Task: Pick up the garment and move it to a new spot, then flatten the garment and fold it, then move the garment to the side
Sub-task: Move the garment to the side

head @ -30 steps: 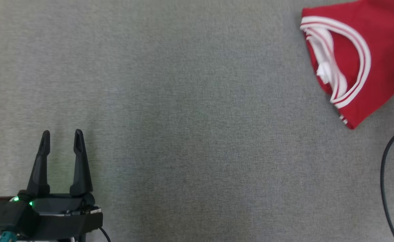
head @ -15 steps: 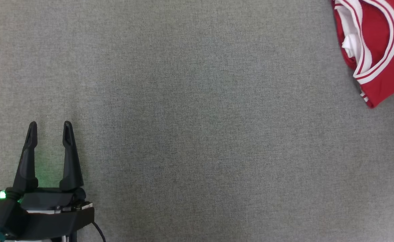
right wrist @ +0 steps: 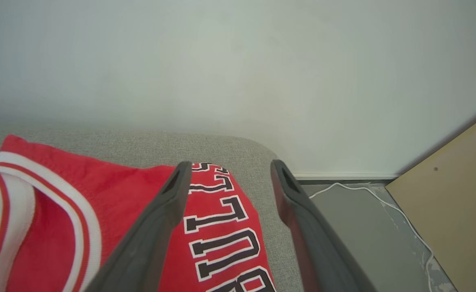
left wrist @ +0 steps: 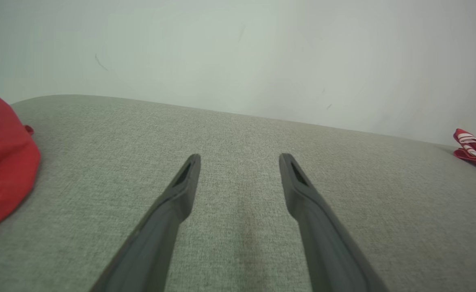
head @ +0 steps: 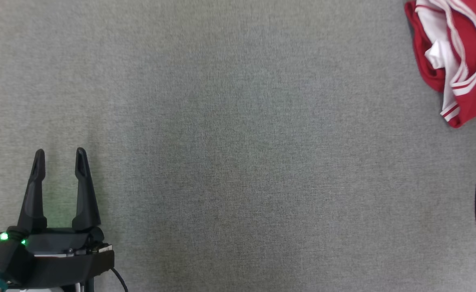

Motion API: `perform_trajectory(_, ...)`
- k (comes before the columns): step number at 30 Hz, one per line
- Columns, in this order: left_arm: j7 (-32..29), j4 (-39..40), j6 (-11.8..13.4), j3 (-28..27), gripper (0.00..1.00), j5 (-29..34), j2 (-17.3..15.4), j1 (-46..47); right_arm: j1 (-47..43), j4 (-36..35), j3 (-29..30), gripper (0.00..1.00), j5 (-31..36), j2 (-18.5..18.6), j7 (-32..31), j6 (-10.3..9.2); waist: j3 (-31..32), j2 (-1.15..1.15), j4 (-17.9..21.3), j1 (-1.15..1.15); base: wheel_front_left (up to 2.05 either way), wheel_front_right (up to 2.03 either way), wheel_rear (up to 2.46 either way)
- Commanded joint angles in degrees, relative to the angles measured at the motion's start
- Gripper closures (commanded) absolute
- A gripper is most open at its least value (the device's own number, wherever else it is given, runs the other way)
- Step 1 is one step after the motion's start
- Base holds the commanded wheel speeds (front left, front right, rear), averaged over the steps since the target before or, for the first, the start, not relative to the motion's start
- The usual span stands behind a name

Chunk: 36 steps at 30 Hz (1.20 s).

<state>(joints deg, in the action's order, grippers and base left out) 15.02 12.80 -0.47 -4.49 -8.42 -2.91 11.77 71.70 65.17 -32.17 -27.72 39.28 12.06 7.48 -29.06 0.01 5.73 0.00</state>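
- Left gripper [head: 59,152] open, empty, low left in head view; jersey [head: 473,101] bunched far right on cloth [head: 238,146].
- Left wrist: fingers spread over bare cloth.
- Right wrist: right gripper [right wrist: 230,165] open above jersey. Likely light, limp, slippery; pinch trim [right wrist: 93,243].

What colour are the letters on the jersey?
The letters are black with white outlines, on the red jersey; clearest in the right wrist view.

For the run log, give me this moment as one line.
jersey: bunched, far right of grey surface | left gripper: open, empty | right gripper: open over jersey, holding nothing
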Motion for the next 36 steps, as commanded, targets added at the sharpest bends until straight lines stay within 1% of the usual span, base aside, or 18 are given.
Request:
perform_trajectory(1,0.21,-0.42,-0.03,0.01,0.00,-0.31,0.01,-0.54,0.87,-0.32,-0.16,0.00,0.29,-0.49,0.66,0.03,1.26,-0.01,-0.22,0.00,0.00,0.00,0.00)
perform_trajectory(4,0.21,-1.35,0.22,-0.10,0.00,-1.17,0.00,-1.44,-0.15,-1.61,0.22,0.00,-0.64,-2.30,2.10,0.03,3.75,-0.01,-0.42,0.00,0.00,0.00,0.00)
perform_trajectory(7,0.21,-2.64,0.26,0.08,0.00,-1.74,-0.02,-2.21,-1.93,-4.48,1.11,0.00,-1.73,-3.00,2.94,0.03,6.41,-0.01,-0.75,0.00,0.00,0.00,0.00)
perform_trajectory(11,0.21,-4.16,0.48,0.37,0.00,-2.31,-0.01,-3.31,-5.83,-11.60,3.76,0.00,-2.17,-4.19,3.17,0.03,9.76,-0.01,-1.25,0.00,0.00,0.00,0.00)
perform_trajectory(15,0.21,-5.45,0.56,0.46,0.00,-2.75,0.02,-4.46,-13.21,-19.97,9.53,0.00,-0.76,-6.54,3.14,0.03,12.87,-0.01,-1.17,0.00,0.00,0.00,0.00)
perform_trajectory(23,0.21,-6.96,1.35,1.35,0.00,-4.00,0.00,-6.55,-30.35,-35.06,17.84,0.00,5.52,-13.58,3.17,0.03,18.87,-0.01,-1.51,0.00,0.00,0.00,0.00)
perform_trajectory(31,0.21,-7.87,2.33,3.29,0.00,-4.88,0.00,-9.05,-45.99,-46.34,22.35,0.00,11.56,-19.68,3.05,0.03,23.29,-0.01,-2.30,0.00,0.00,0.00,0.00)
perform_trajectory(33,0.21,-8.07,2.41,3.42,0.00,-5.01,0.00,-9.97,-49.38,-48.91,22.91,0.00,12.41,-21.38,3.05,0.03,24.16,-0.01,-2.44,0.00,0.00,0.00,0.00)
perform_trajectory(36,0.21,-8.24,2.54,3.18,0.00,-5.18,0.00,-10.62,-54.06,-52.37,22.63,0.00,13.74,-22.90,3.05,0.03,25.27,-0.01,-2.56,0.00,0.00,0.00,0.00)
